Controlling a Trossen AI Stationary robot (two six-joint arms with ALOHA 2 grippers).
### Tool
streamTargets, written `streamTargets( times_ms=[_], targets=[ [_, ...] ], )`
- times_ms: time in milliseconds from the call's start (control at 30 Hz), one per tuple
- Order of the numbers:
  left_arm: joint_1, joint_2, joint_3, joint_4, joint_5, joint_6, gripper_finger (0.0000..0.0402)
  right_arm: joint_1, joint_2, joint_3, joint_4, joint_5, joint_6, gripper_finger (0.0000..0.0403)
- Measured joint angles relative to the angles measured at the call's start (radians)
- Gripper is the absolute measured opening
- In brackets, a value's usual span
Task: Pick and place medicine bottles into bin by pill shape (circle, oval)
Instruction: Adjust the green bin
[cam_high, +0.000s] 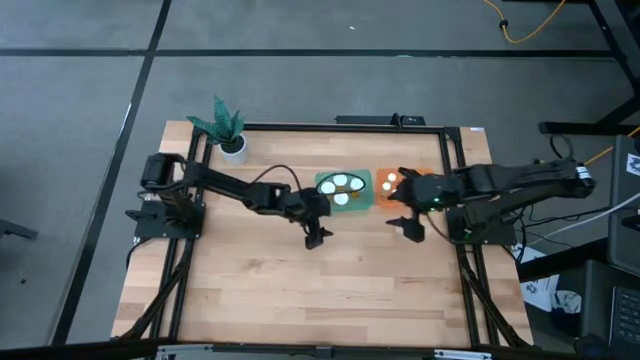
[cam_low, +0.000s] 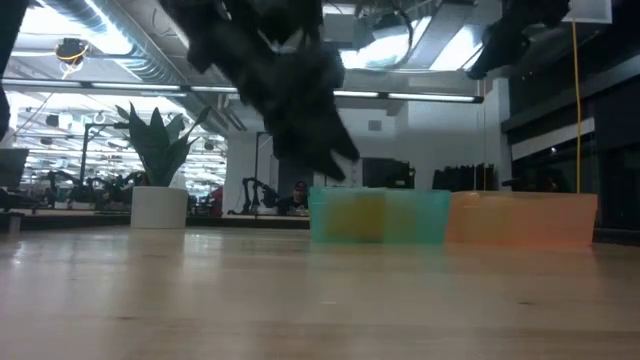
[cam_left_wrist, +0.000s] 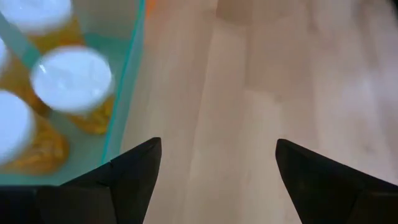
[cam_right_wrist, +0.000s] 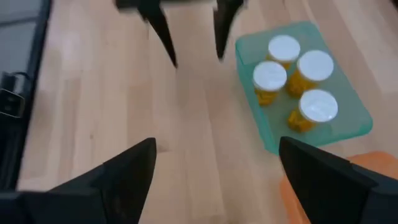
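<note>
Currently, entries as follows.

Left gripper (cam_high: 318, 238): hanging over bare wood just beside the near edge of the translucent green plastic bin (cam_high: 344, 190); its dark fingers (cam_left_wrist: 134, 171) are standing wide apart and gripping nothing.

Right gripper (cam_high: 410, 228): hovering over the wooden slatted table top (cam_high: 300, 290), near the translucent orange plastic bin (cam_high: 392, 185); its two fingers are spread wide and carrying nothing.

Medicine bottles, green bin: four small amber cylindrical bottles with round white caps (cam_right_wrist: 296, 83) are standing upright inside, clustered close together; the left wrist view is catching all four of them (cam_left_wrist: 73, 84) behind the bin wall.

Medicine bottles, orange bin: at least two white caps (cam_high: 388, 183) are showing inside; the right arm is covering the rest, so I cannot tell the full count.

Bins: sitting side by side, touching or nearly so, at the table's far middle.

Other: a white pot with a green plant (cam_high: 228, 132) is sitting at the far left corner.
</note>
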Motion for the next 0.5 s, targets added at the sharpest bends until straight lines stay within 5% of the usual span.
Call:
streamTargets(
  times_ms=[500],
  targets=[
    [0.055, 0.089, -0.002, 0.003, -0.072, 0.002, 0.0307, 0.074, -0.108, -0.004, -0.014, 0.002, 0.000, 0.0339]
  ],
)
